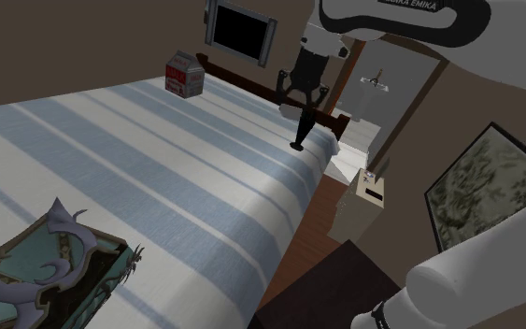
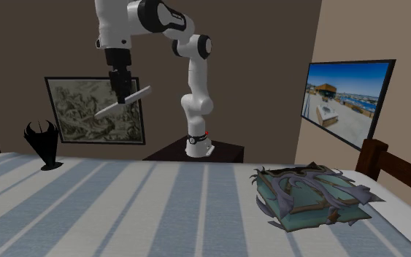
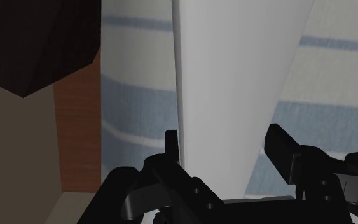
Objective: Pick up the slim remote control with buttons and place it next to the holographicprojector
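Gripper [image 2: 123,96] closed on the pale slim remote [image 2: 134,96], held in the air at upper left with its long axis slanted, while the black projector [image 2: 44,144] stands on the bed [image 2: 160,212] down-left.

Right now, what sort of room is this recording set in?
Probably a bedroom: a wide bed under a blue-and-white striped cover, a dark brown bed frame, and a screen mounted on the wall.
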Robot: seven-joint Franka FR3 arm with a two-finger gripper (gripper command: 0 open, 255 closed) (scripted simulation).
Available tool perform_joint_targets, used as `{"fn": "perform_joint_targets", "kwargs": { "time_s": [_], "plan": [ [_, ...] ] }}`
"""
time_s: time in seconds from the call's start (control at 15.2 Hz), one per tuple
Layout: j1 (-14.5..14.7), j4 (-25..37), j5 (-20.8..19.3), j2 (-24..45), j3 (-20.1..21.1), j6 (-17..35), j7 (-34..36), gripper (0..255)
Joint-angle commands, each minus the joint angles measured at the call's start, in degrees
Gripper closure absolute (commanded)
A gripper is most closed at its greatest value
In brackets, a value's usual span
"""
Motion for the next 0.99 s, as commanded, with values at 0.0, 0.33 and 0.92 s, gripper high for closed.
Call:
{"fn": "perform_joint_targets", "kwargs": {
  "time_s": [0.0, 0.33, 0.92],
  "plan": [
    [-1.3, 0.2, -0.2, 0.2, -1.5, -0.1, -2.9, 255],
    [-4.3, 1.8, -0.9, 1.7, -4.9, -0.4, -9.2, 255],
    [-9.5, 9.3, -2.6, 8.1, -10.2, -2.0, -19.6, 255]
  ]
}}
